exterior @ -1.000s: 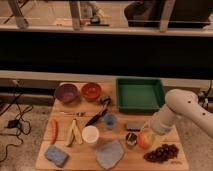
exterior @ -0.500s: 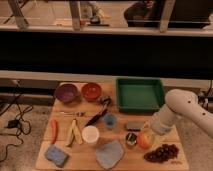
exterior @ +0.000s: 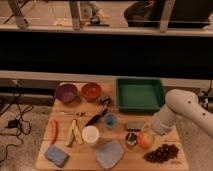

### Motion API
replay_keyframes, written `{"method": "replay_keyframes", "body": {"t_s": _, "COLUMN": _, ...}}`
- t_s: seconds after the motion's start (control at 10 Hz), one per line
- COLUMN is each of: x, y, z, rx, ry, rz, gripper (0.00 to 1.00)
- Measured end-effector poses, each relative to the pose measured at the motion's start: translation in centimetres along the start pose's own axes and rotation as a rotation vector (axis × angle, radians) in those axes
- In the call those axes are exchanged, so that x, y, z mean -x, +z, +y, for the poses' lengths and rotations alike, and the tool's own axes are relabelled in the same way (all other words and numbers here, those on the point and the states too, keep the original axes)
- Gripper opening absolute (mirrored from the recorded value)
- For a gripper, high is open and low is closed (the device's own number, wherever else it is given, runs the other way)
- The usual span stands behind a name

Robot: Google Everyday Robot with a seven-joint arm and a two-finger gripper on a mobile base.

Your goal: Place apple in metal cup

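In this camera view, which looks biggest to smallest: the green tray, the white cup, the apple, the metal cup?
1. Green tray.
2. White cup and apple look alike, so unranked.
3. Metal cup, smallest.
The gripper hovers shut near the apple, hiding part of it.

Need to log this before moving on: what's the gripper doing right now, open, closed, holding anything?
Gripper: closed, low over the table beside the apple, near the metal cup. Whether it grips the apple cannot be told.
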Motion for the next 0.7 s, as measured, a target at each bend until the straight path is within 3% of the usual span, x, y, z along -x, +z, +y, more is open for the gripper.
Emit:
{"method": "replay_keyframes", "body": {"t_s": 0.3, "x": 0.3, "y": 0.2, "z": 0.1, "rx": 0.005, "ry": -0.013, "rz": 0.000, "gripper": 0.00}}
{"method": "replay_keyframes", "body": {"t_s": 0.5, "x": 2.2, "y": 0.7, "z": -0.5, "rx": 0.012, "ry": -0.049, "rz": -0.002, "gripper": 0.00}}
{"method": "replay_keyframes", "body": {"t_s": 0.7, "x": 2.0, "y": 0.6, "z": -0.4, "rx": 0.008, "ry": -0.042, "rz": -0.003, "gripper": 0.00}}
